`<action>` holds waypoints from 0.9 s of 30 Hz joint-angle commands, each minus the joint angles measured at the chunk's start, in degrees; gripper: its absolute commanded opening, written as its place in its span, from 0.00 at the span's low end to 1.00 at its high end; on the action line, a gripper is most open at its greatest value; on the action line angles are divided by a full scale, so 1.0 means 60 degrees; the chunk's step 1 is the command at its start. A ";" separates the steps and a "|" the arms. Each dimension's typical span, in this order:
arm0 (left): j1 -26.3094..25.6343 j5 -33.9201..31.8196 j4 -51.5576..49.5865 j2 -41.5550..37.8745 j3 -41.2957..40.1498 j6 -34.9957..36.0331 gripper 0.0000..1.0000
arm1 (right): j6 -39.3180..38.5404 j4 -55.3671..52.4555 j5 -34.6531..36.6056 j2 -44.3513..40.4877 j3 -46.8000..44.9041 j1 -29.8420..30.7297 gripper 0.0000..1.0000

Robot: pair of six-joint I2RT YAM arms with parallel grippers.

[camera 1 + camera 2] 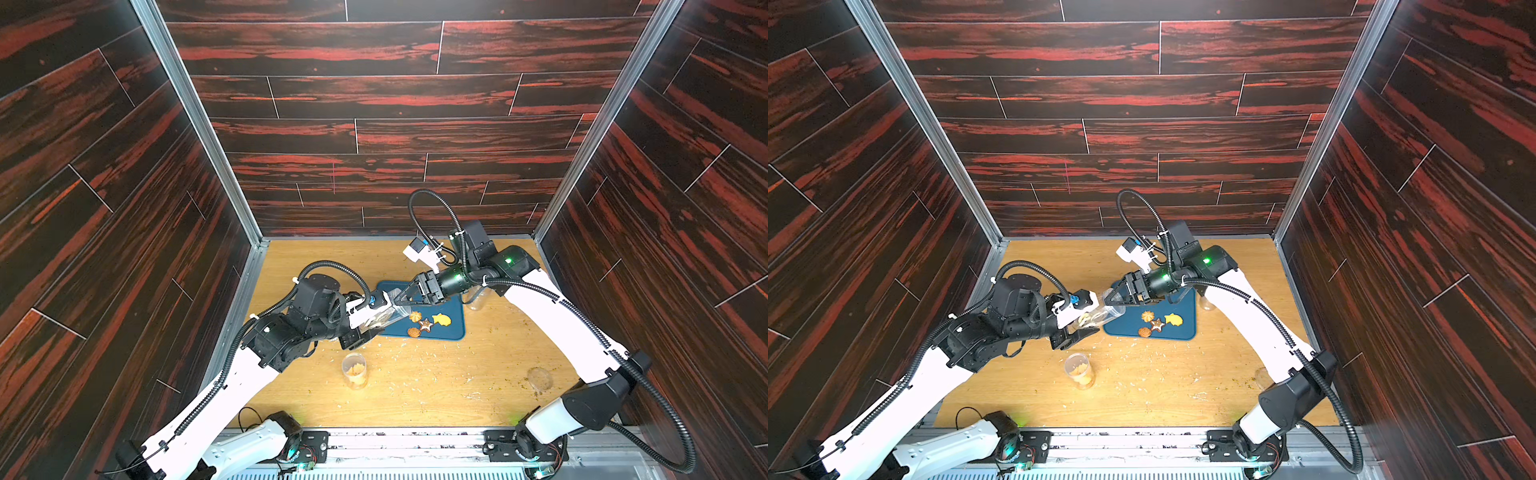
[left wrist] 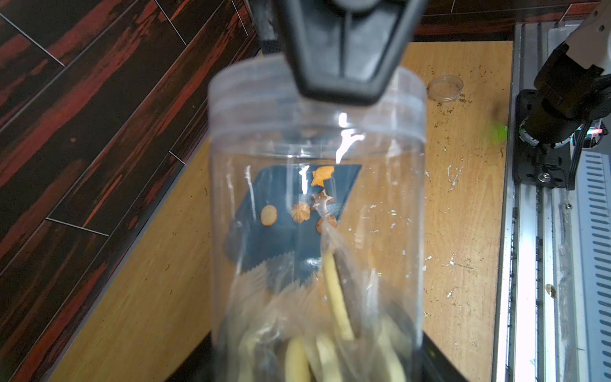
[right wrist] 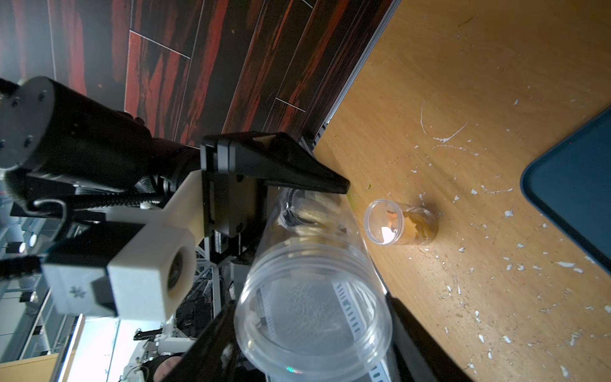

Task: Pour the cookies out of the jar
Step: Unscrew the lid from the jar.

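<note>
1. Over the side of the dark blue rectangular tray nearest my left arm, I hold the clear cylindrical plastic jar. It is tilted, with its lidded mouth end pointing up toward my right jaws.
2. Left jaws: pinching the jar's body toward its base end.
3. Right jaws: set either side of the threaded neck and, as far as I can judge, pressed onto it.
4. Cookies: a few small assorted biscuits lie on the tray, among them a yellow fish shape, a brown star and golden rounds. The remaining pale yellow rounds sit at the jar's base end, apparently caught in a crinkled clear film.
5. Jar handling, judged: light, thin-walled and smooth, so it may slip or flex. The ribbed neck and stiff base offer better purchase than mid-wall. The grip should be firm but not crushing.
6. Cookie handling, judged: brittle. Pale crumbs scattered over the wooden worktop support this. A downward tilt or a gentle shake suits them better than knocking.
</note>
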 commanded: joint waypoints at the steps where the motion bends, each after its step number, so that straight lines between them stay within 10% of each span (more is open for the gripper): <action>1: 0.0056 0.0626 0.0000 0.0034 0.0276 -0.0330 0.38 | -0.1253 0.0232 0.0580 -0.0389 -0.0122 -0.0028 0.61; 27: 0.0048 0.1029 -0.0020 0.0394 0.0660 -0.0692 0.37 | -0.4741 0.1827 0.1365 -0.1401 -0.1584 -0.0004 0.61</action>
